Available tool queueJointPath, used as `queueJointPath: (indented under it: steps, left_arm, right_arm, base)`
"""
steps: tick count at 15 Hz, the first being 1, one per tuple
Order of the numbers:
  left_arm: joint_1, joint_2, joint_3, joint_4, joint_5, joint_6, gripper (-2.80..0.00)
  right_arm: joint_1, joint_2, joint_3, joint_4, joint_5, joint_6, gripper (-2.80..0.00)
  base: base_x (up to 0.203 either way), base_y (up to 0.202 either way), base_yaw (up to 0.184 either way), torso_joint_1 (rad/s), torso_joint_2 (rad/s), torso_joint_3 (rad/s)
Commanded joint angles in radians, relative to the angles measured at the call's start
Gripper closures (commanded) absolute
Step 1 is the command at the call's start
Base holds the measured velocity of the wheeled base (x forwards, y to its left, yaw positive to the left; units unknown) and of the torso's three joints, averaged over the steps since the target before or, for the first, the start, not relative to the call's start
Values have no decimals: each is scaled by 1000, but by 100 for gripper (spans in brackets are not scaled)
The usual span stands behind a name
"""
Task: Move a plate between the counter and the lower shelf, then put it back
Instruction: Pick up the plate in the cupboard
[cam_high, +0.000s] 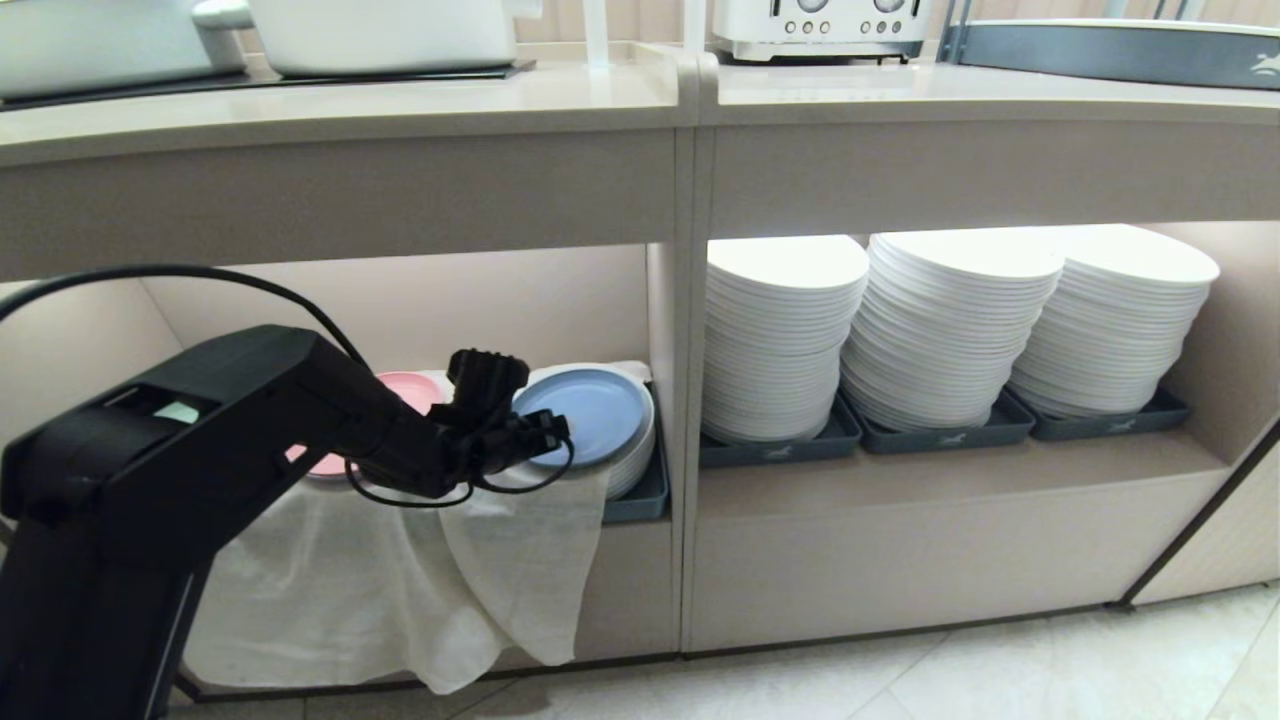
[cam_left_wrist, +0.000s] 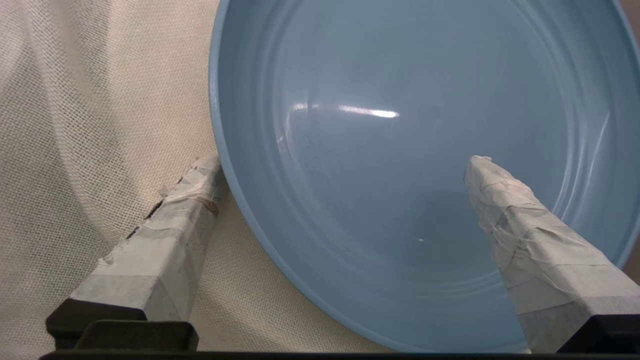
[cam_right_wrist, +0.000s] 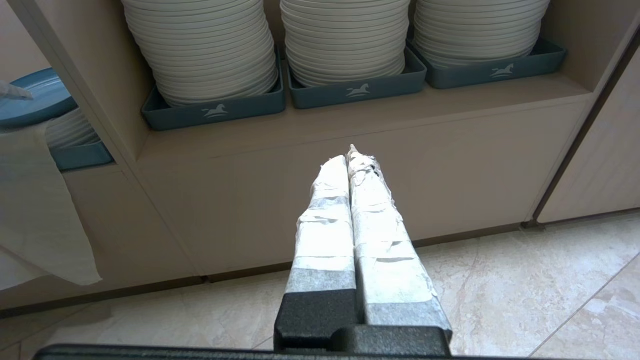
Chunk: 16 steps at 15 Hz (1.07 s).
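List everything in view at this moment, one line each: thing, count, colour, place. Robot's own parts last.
plate: one, light blue, on a white stack in the lower shelf
pink plate: one, pink, same recess, partly behind the arm
white cloth: one, draped over that recess's front edge
dark grey trays: four seen, one under each stack
tall white plate stacks: three, in the neighbouring recess
counter: one, beige, above both recesses
toaster-like appliance: one, white, on the counter
white pots: two, on the counter, left
left hand: open, one taped finger inside the plate's rim, one outside
right hand: shut, low before the cabinet, holding nothing
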Motion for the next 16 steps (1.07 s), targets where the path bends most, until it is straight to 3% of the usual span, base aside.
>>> queueJointPath:
  steps: [1, 8, 9, 16]
  left_arm:
    - [0, 7, -1, -3, 2, -4, -280]
    - [0, 10, -7, -3, 8, -1, -275]
    - [0, 10, -7, -3, 8, -1, 0]
    - [14, 7, -7, -3, 8, -2, 0]
  right_arm:
    - [1, 0, 0, 0, 0, 0, 0]
    - [1, 0, 0, 0, 0, 0, 0]
    - [0, 0, 0, 0, 0, 0, 0]
    - [0, 0, 0, 0, 0, 0, 0]
  base:
    - [0, 0, 0, 0, 0, 0]
    - [0, 0, 0, 0, 0, 0]
    - [0, 0, 0, 0, 0, 0]
    - [0, 0, 0, 0, 0, 0]
